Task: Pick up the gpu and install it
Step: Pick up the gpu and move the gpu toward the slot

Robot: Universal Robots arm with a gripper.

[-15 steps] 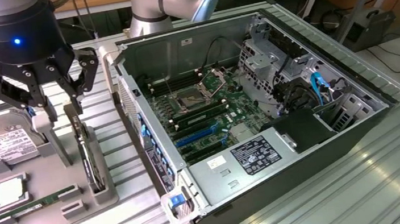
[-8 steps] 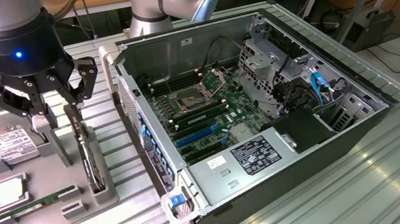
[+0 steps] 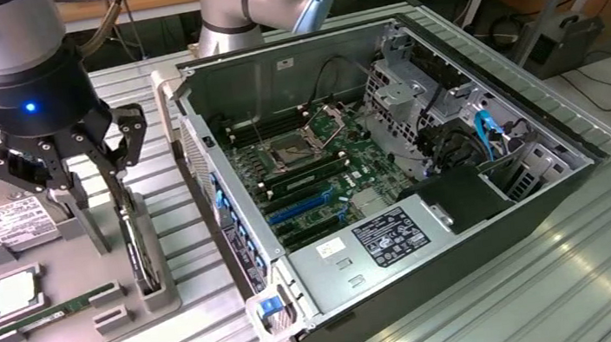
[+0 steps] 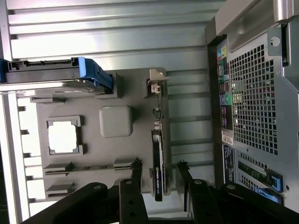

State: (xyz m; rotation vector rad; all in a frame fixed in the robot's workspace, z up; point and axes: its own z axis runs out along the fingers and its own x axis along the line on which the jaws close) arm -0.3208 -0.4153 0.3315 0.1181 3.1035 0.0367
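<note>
I have the claw [image 3: 113,236] [image 4: 159,170] down over the grey tray [image 3: 55,265] [image 4: 100,156]. Its two fingers [image 4: 136,179] are spread wide, and the gpu [image 3: 139,257] [image 4: 158,156] stands on its long edge in a slot between them. In the wrist view I see a strip of bare tray on each side of the card, so neither finger touches it, and the gaps look about even. The silver bracket [image 4: 157,84] is at the end of the card farthest from the claw, and the fingers straddle the black end. On one side of the claw, a raised square block [image 4: 115,120] sits on the tray close to the card's middle, past the fingertip. The cpu [image 3: 15,292] [image 4: 62,136] lies farther out on that side, well clear. On the other side, the tray's edge runs just beside the finger. Beyond it is a band of open ribbed table [image 3: 507,286] [image 4: 187,107], then the upright wall of the case [image 3: 202,162] [image 4: 252,93]. That is the tighter side, though nothing is touching. In the exterior view the drive [image 3: 15,226] [image 4: 56,77] leans in its holder near the claw's linkage, on that view's left, apart from it. The ram [image 3: 49,314] stands on edge on the tray, lower down on that same side.
</note>
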